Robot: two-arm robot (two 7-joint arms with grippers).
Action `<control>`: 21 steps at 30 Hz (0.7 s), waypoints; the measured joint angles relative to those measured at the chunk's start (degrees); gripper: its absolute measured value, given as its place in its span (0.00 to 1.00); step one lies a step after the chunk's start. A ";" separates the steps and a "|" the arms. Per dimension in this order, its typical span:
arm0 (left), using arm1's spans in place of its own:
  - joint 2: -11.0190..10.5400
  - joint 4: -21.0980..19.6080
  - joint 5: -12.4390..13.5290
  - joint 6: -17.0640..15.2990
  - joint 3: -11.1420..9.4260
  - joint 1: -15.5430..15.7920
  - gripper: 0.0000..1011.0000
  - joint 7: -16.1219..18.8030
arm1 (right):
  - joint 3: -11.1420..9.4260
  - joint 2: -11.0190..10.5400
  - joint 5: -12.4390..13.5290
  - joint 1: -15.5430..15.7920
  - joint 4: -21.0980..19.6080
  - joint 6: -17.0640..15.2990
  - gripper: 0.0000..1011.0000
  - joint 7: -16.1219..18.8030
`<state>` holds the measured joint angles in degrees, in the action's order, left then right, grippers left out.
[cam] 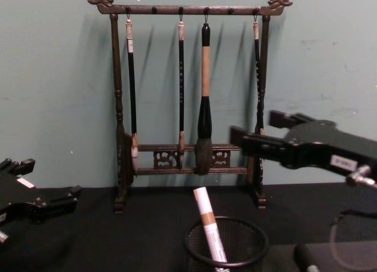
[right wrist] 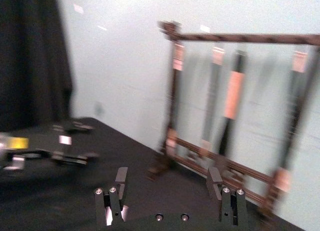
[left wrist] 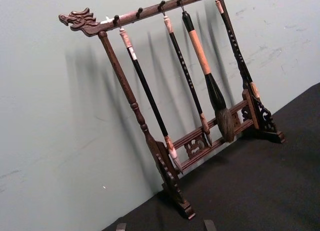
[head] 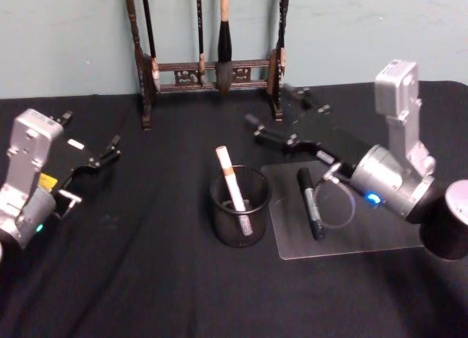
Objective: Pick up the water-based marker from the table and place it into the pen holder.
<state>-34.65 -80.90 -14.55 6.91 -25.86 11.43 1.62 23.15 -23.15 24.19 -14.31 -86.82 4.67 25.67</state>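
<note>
Water-based marker (head: 232,181): one is leaning inside the single pen holder (head: 238,234); one black marker (head: 309,203) is lying on the clear sheet (head: 380,235) beside it. My right gripper (head: 270,107) is hovering behind them, my left gripper (head: 91,129) far left, both jaws wide, empty.

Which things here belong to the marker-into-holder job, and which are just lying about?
Job: pen holder, white marker standing in it, table, right gripper open above table.
Lying about: brush rack, clear sheet, black marker on it, parked left gripper.
</note>
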 joint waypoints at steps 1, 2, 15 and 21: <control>0.00 0.00 0.00 0.00 0.00 0.00 0.99 0.00 | -0.40 -0.18 -0.39 0.16 -0.33 -0.83 0.99 -1.09; 0.00 0.00 0.00 0.00 0.00 0.00 0.99 0.00 | -0.85 -0.37 -0.76 0.33 -0.69 -1.78 0.99 -2.11; 0.00 0.00 0.00 0.00 0.00 0.00 0.99 0.00 | -4.17 -3.49 -5.33 2.00 -3.75 -20.33 0.99 -10.53; 0.00 0.00 0.00 0.00 0.00 0.00 0.99 0.00 | -2.71 -3.90 -7.06 1.03 -2.97 -28.90 0.99 -10.39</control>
<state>-34.65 -80.90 -14.55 6.91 -25.86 11.43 1.62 20.44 -27.06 17.14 -13.28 -89.79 -24.23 15.29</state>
